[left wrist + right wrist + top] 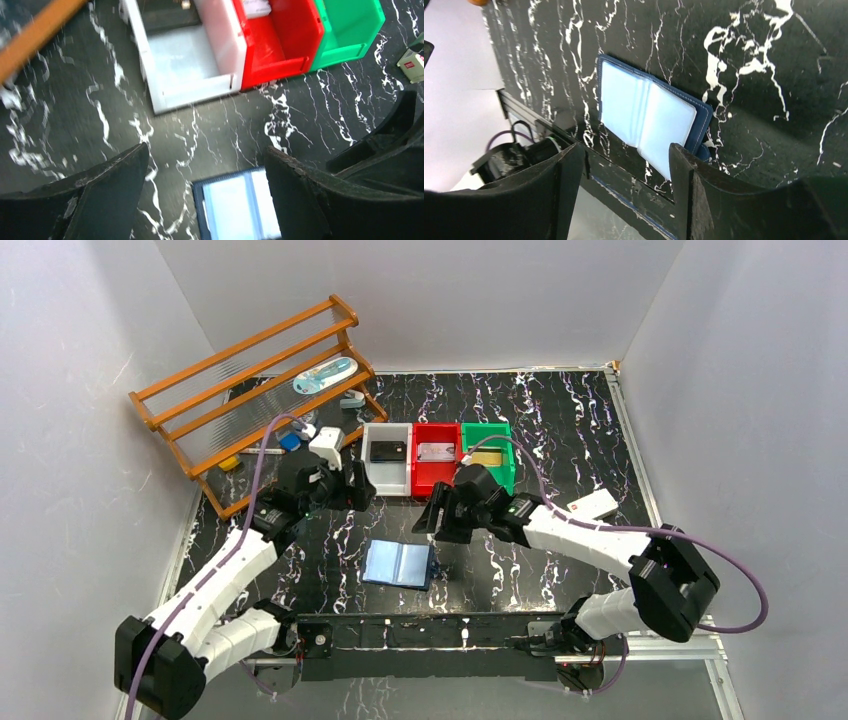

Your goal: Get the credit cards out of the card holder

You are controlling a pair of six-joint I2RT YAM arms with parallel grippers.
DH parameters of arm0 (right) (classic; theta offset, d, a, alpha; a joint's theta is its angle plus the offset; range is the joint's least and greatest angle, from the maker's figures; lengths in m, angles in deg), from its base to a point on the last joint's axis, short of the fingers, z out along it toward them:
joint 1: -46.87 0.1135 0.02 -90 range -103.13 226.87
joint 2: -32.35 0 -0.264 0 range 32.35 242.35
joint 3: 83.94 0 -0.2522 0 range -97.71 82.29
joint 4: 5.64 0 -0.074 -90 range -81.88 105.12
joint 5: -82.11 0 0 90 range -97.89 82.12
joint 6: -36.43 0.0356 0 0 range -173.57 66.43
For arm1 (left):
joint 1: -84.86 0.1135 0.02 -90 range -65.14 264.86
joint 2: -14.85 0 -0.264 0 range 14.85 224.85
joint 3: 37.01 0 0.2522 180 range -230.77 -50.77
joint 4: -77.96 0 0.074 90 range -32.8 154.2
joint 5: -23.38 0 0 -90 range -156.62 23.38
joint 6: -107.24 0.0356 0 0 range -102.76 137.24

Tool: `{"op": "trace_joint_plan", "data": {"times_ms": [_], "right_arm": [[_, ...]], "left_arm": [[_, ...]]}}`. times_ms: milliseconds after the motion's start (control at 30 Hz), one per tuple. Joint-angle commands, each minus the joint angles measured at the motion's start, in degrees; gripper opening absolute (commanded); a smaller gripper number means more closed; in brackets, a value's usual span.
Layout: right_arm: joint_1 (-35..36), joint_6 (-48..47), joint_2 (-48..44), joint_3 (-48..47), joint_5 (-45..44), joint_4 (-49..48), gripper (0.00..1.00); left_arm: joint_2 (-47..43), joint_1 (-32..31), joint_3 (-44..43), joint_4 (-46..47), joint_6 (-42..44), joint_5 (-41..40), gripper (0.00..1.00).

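Card holder [400,563] lies flat and open on the black marble-pattern table [560,430], light blue inside face up, near the front edge between the two arms. Its pockets look empty in the right wrist view [649,115], though the glare makes that hard to confirm.

Cards sit one per bin, behind the holder:
- black card [388,451] in the white bin [375,472]
- silvery-grey card [437,452] in the red bin [420,478]
- gold card [486,458] in the green bin [506,440]

The bins stand side by side, touching.

Left gripper [352,490] hovers just in front of the white bin's near left corner. In its own wrist view [206,150] the jaws are spread wide with nothing between them. The holder's far edge [240,205] shows below, apart from both fingers.

Right gripper [432,520] hangs between the red bin and the holder, above the holder's far right corner. Jaws are also wide apart and empty [625,149], with the holder below them and not touched.

White block [592,504] with a red mark lies on the table to the right, beside the right forearm. Wooden rack [250,390] stands at the back left.
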State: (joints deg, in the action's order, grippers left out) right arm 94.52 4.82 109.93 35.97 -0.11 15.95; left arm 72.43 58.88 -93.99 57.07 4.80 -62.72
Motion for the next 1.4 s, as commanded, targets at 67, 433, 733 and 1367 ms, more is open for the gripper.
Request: {"op": "trace_joint_plan", "data": {"times_ms": [67, 433, 733, 1367], "right_arm": [[5.62, 2.07, 0.22, -1.32, -7.89, 1.20, 0.65], [11.24, 4.34, 4.64, -4.04, -11.14, 6.49, 0.66], [11.49, 3.41, 7.88, -4.05, -6.93, 4.74, 0.60], [10.63, 3.65, 12.77, -3.84, -5.41, 1.98, 0.55]], "left_arm": [[-6.08, 0.40, 3.25, -9.50, -15.07, 0.48, 0.84], [-5.28, 0.40, 5.38, -9.39, -20.16, 9.03, 0.78], [-2.70, 0.40, 7.07, -8.10, -22.31, 14.16, 0.66], [5.96, 0.31, 12.22, -6.57, -24.27, 21.82, 0.64]]}}
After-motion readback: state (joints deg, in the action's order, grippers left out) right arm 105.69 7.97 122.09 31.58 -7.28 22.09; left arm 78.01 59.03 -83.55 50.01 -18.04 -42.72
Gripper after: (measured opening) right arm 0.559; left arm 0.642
